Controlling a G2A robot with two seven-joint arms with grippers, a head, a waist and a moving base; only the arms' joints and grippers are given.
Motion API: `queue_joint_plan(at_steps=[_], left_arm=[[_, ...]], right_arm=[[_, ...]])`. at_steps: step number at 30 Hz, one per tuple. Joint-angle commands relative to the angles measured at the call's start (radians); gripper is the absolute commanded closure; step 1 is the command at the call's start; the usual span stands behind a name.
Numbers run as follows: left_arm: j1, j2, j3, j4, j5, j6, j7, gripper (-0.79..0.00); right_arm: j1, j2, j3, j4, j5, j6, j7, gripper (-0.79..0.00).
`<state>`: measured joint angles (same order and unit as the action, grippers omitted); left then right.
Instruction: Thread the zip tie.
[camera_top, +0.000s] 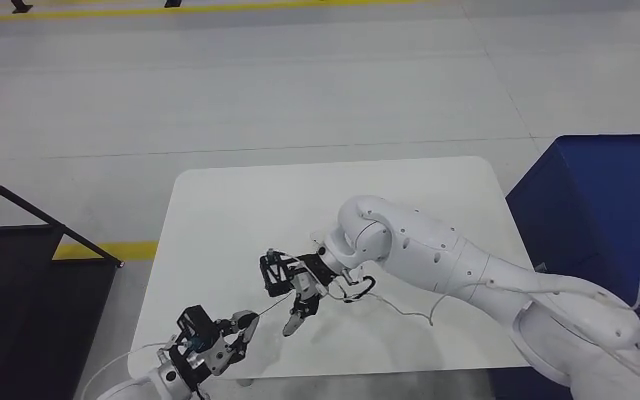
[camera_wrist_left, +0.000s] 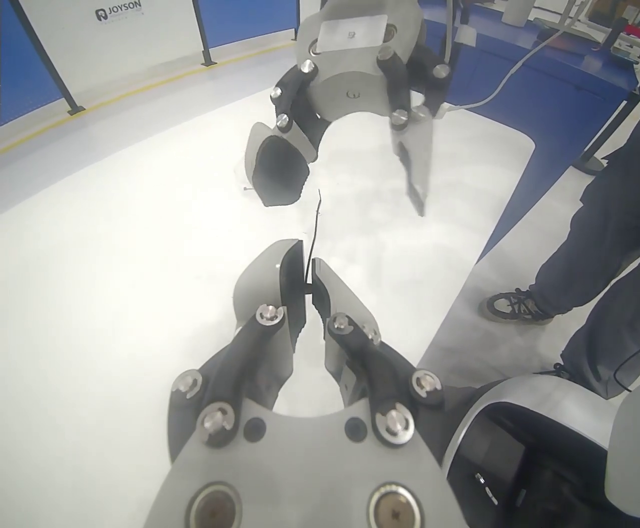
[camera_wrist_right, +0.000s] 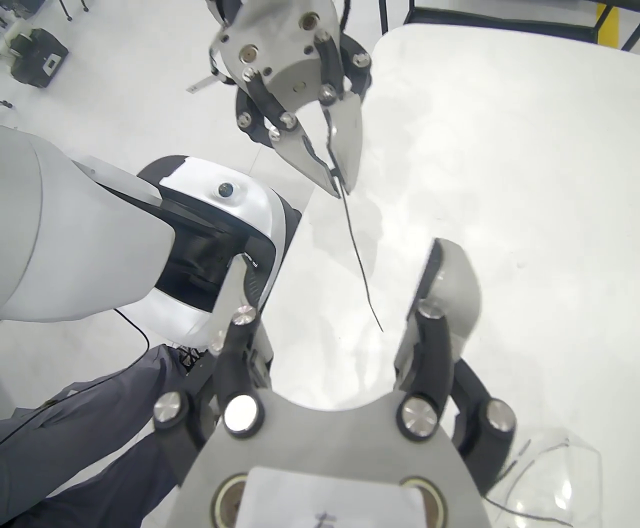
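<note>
Above the white table's (camera_top: 250, 200) near edge, the left gripper (camera_wrist_left: 307, 265) pinches the black zip tie (camera_wrist_left: 315, 225), whose free tip points between the right gripper's (camera_wrist_left: 347, 197) spread fingers. This looks like the tail-grasping stage. Next, the right gripper should close on that tip.

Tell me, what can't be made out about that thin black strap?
Thin black plastic zip tie: held end hidden inside the shut left gripper, left wrist view.
Top view: tie too thin to trace.
Clear plastic item, right wrist view: cut off by the picture's edge.
</note>
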<state>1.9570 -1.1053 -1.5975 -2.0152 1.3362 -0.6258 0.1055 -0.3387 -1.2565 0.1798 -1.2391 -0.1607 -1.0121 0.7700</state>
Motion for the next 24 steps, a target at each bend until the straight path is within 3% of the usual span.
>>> queue_joint_plan(at_steps=[1,5,8,22,23,24], left_arm=[[0.017,-0.002,-0.01,-0.014,0.081,0.082,0.151,0.0],[0.061,-0.009,0.001,0.016,0.265,0.299,0.513,0.0],[0.064,-0.015,0.026,0.067,0.359,0.455,0.686,0.0],[0.064,-0.015,0.026,0.067,0.359,0.455,0.686,0.0],[0.058,-0.015,0.021,0.062,0.363,0.474,0.684,0.0],[0.052,-0.016,0.006,0.054,0.417,0.555,0.695,0.0]], right_arm=[[-0.015,0.022,0.016,0.012,0.156,0.0,-0.014,-0.785],[-0.041,0.088,0.043,-0.029,0.514,0.0,0.038,-0.785],[-0.066,0.142,0.044,-0.076,0.683,0.0,0.038,-0.785],[-0.066,0.142,0.044,-0.076,0.683,0.0,0.038,-0.785],[-0.075,0.142,0.041,-0.083,0.682,0.02,0.035,-0.785],[-0.089,0.141,0.037,-0.096,0.709,0.068,0.031,-0.785]])
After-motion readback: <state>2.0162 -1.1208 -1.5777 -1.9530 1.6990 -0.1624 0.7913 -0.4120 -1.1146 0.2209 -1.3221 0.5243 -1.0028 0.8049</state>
